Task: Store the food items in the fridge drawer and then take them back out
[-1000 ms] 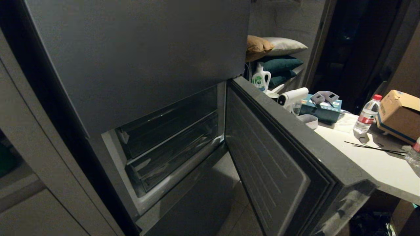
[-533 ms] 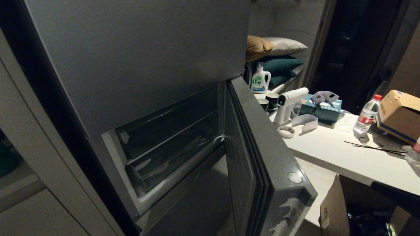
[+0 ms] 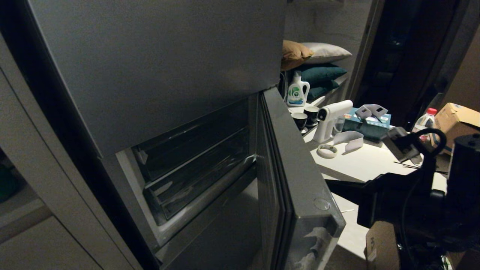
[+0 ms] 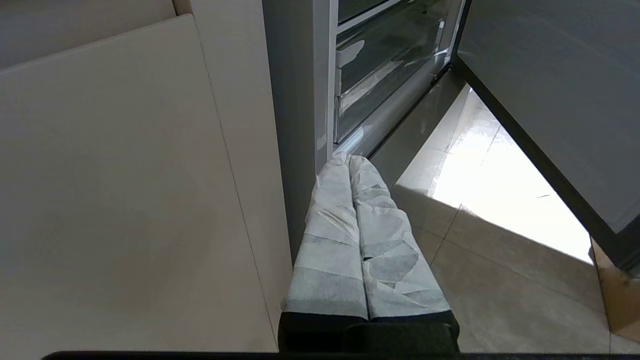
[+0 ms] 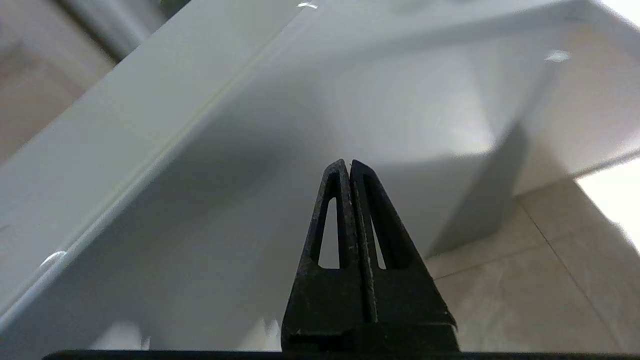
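My right gripper (image 5: 348, 163) has its black fingers pressed flat together with nothing between them, its arm reaching in low on my right toward the outer face of the open fridge door (image 3: 300, 180), above the tiled floor (image 5: 525, 280). My left gripper (image 4: 348, 159) hangs low beside the fridge frame, its taped fingers likewise closed on nothing. The fridge drawer (image 3: 195, 176) sits pushed in inside the open compartment, its clear front glinting, and I see no potato-like lump in any view.
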Motion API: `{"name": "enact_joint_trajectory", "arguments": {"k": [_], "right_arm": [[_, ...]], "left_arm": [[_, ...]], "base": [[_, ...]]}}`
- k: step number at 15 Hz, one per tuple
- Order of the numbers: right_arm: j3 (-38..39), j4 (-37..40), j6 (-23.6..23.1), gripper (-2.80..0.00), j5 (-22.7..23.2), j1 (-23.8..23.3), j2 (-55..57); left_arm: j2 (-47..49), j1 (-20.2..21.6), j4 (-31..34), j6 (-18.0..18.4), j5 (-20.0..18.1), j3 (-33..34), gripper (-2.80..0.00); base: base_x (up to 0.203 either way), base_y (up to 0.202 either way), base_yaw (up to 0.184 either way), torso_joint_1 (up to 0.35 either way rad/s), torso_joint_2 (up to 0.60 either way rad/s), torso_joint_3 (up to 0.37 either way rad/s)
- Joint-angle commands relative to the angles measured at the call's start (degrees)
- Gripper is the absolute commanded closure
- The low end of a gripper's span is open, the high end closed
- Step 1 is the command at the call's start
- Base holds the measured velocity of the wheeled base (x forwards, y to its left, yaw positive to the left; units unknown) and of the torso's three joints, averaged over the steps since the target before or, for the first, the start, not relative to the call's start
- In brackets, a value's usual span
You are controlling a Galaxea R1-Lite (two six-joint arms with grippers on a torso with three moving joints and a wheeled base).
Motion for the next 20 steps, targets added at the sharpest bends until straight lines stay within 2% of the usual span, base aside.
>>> {"name": "enact_joint_trajectory", "arguments": {"k": [1,2,6,8,11,14,17,18,20], "right_arm": [[-3.4,-0.3,-1.0,0.00,2.9,0.2,6.2],[-4.5,-0.2,-1.2,0.00,5.1,0.2,6.6],[-10.4,-0.2,-2.1,0.00,7.3,0.6,12.0],[-15.6,0.0,-4.2,0.00,10.4,1.3,16.5],[-26.1,0.4,-5.6,0.00,11.7,3.8,25.5],[-38.4,2.0,-5.9,0.00,11.0,5.4,35.9],[-53.0,0.9,-5.8,0.00,5.9,6.5,47.3],[-55.5,0.0,-5.7,0.00,4.5,7.0,49.2],[-53.9,-0.8,-5.6,0.00,3.1,8.0,47.3]], "left_arm": [[0.0,0.0,0.0,0.0,0.0,0.0,0.00],[0.0,0.0,0.0,0.0,0.0,0.0,0.00],[0.0,0.0,0.0,-0.1,0.0,0.0,0.00],[0.0,0.0,0.0,0.0,0.0,0.0,0.00],[0.1,0.0,0.0,0.0,0.0,0.0,0.00],[0.0,0.0,0.0,0.0,0.0,0.0,0.00],[0.0,0.0,0.0,0.0,0.0,0.0,0.00],[0.0,0.0,0.0,-0.1,0.0,0.0,0.00],[0.0,0.0,0.0,-0.1,0.0,0.0,0.00]], "base": [[0.000,0.000,0.000,0.000,0.00,0.000],[0.000,0.000,0.000,0.000,0.00,0.000],[0.000,0.000,0.000,0.000,0.00,0.000],[0.000,0.000,0.000,0.000,0.00,0.000],[0.000,0.000,0.000,0.000,0.00,0.000],[0.000,0.000,0.000,0.000,0.00,0.000],[0.000,0.000,0.000,0.000,0.00,0.000],[0.000,0.000,0.000,0.000,0.00,0.000],[0.000,0.000,0.000,0.000,0.00,0.000]]}}
